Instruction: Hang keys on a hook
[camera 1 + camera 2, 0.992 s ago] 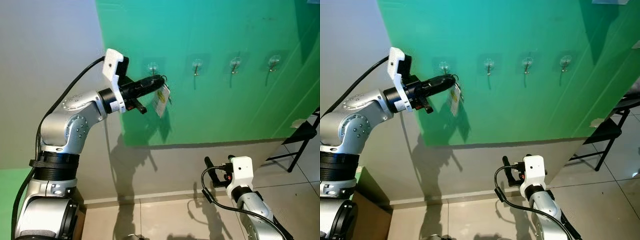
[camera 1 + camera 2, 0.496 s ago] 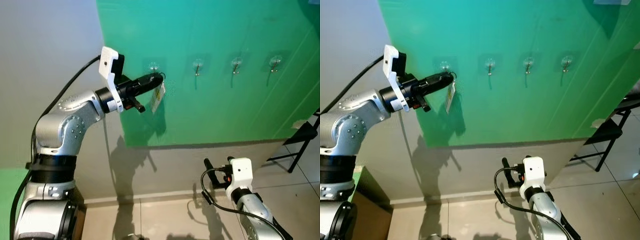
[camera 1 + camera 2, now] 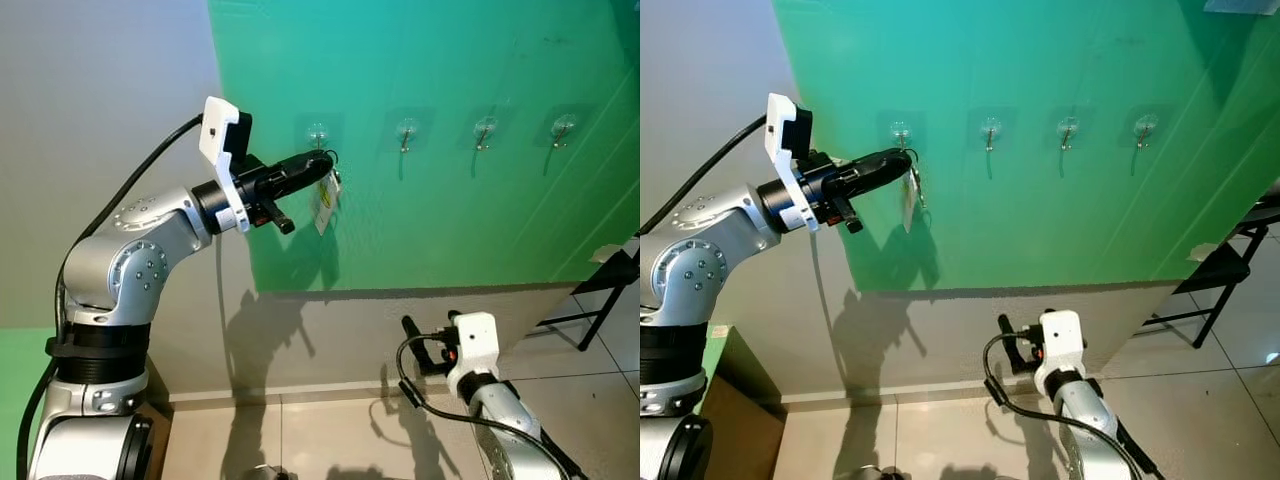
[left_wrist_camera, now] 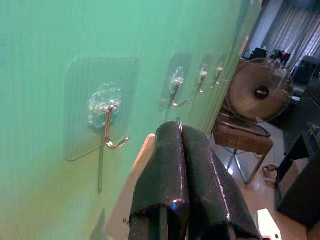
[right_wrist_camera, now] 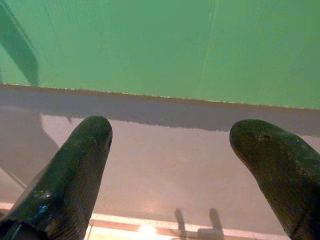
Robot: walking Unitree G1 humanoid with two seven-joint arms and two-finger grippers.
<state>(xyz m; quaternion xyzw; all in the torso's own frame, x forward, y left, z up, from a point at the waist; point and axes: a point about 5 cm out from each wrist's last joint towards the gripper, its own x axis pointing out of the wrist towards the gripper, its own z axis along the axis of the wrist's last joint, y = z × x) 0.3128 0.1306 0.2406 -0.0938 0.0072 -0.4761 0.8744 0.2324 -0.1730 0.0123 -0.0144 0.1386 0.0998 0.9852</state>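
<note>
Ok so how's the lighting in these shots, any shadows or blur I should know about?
Left eye view: sharp, and the left gripper with the keys casts a dark shadow on the green wall below. Left wrist view: the nearest hook is crisp, its fingers shine with glare, the room behind is dim. Right wrist view: the right gripper looks soft at close range.

A small set of keys [image 3: 324,190] with a pale rectangular tag hangs from a thin metal ring, pinched at the ring between the closed fingers of the left gripper [image 3: 322,160]. It dangles just below and beside the leftmost hook [image 3: 318,135] (a metal hook on a clear adhesive pad) on the green wall, not yet on it.
</note>
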